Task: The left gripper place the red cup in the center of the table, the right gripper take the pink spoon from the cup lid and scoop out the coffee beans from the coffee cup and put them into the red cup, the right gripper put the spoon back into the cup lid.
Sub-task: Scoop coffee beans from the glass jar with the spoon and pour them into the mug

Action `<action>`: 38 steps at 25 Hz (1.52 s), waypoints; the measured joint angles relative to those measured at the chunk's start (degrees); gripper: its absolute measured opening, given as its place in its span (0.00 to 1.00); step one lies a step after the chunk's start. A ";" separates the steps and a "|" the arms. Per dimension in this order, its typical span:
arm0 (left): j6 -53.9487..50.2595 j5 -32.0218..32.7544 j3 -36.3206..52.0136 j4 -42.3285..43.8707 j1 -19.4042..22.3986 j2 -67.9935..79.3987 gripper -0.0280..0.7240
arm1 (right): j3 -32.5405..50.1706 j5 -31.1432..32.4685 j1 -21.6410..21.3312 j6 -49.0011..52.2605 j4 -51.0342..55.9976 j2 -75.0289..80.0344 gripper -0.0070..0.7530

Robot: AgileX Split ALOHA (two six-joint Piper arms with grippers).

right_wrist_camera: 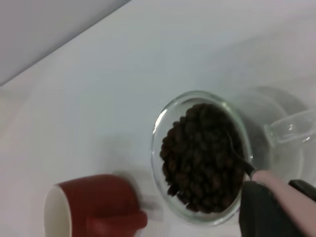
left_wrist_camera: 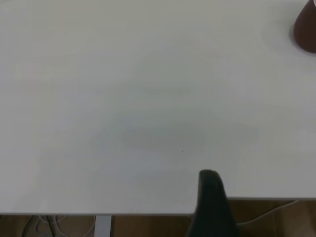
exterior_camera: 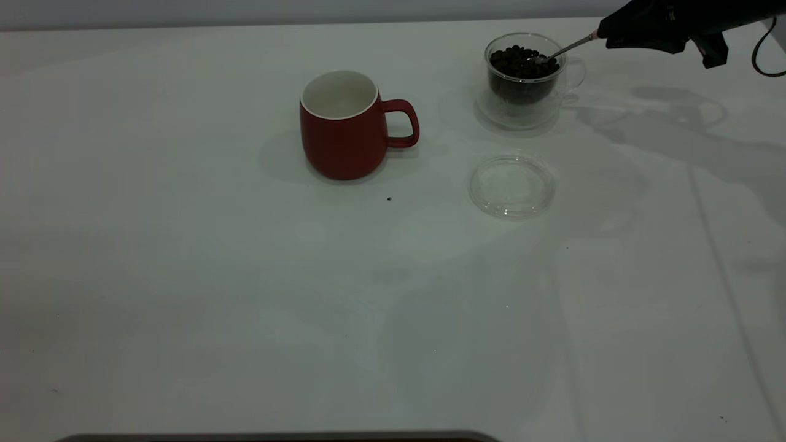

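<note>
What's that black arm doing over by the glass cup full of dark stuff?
The right gripper holds the pink spoon, its bowl dipped into the coffee beans in the coffee cup. The red cup stands empty mid-table, and the cup lid lies bare nearby. The left gripper is parked at the table edge.

The right end effector (exterior_camera: 605, 35) is held at the far right of the exterior view, its arm stretched in from the right edge — the fingers (right_wrist_camera: 261, 210) are closed on the pink spoon (exterior_camera: 568, 48), which is angled down and away from it. Of the left end effector (left_wrist_camera: 210, 190) only one dark finger is seen, low in its own wrist view — parked.
</note>
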 joint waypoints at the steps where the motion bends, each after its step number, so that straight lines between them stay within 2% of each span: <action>1: 0.00 0.00 0.00 0.00 0.00 0.00 0.82 | 0.00 0.99 0.00 0.00 -0.42 0.09 0.14; 7: 0.00 0.00 0.00 0.00 0.00 0.00 0.82 | 0.00 2.72 -0.39 0.05 -0.26 1.14 0.14; 15: 0.00 0.00 0.00 0.00 0.00 0.00 0.82 | 0.00 4.81 -3.54 1.43 0.22 1.14 0.14; 21: 0.00 0.00 0.00 0.00 0.00 0.00 0.82 | 0.00 8.89 -3.79 3.24 0.22 1.14 0.14; 32: -0.19 0.00 0.00 0.00 0.00 0.00 0.82 | 0.00 11.36 -5.07 6.04 0.18 1.21 0.14; 38: -0.14 0.00 0.00 0.00 0.00 0.00 0.82 | 0.00 17.64 -5.51 6.47 0.97 1.21 0.14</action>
